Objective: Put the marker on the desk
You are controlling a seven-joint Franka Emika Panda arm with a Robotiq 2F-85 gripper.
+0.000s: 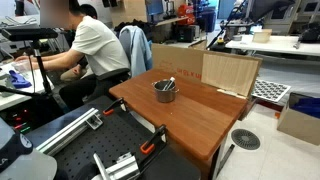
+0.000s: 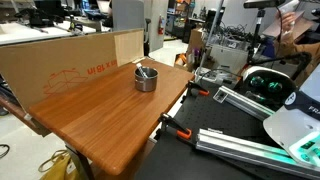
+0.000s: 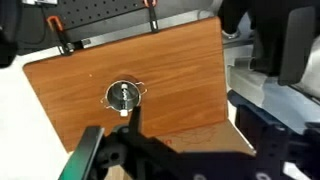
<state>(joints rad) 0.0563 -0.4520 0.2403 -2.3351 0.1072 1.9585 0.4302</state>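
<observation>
The marker (image 1: 169, 83) is a slim stick standing slanted in a small round steel cup (image 1: 165, 93) near the middle of the reddish-brown desk (image 1: 205, 112). Both exterior views show it; marker (image 2: 146, 71), cup (image 2: 146, 81), desk (image 2: 95, 120). In the wrist view the cup (image 3: 112, 96) lies far below with the marker (image 3: 124, 100) across it, on the desk (image 3: 175, 65). My gripper (image 3: 195, 140) hangs high above the desk's edge, jaws wide apart and empty. It does not show in the exterior views.
A cardboard panel (image 1: 230, 72) stands along one desk edge (image 2: 60, 62). Orange clamps (image 3: 57, 27) sit along the edge of the black perforated bench (image 1: 105, 150). A person (image 1: 95, 45) sits nearby. A round vent grille is set in the floor.
</observation>
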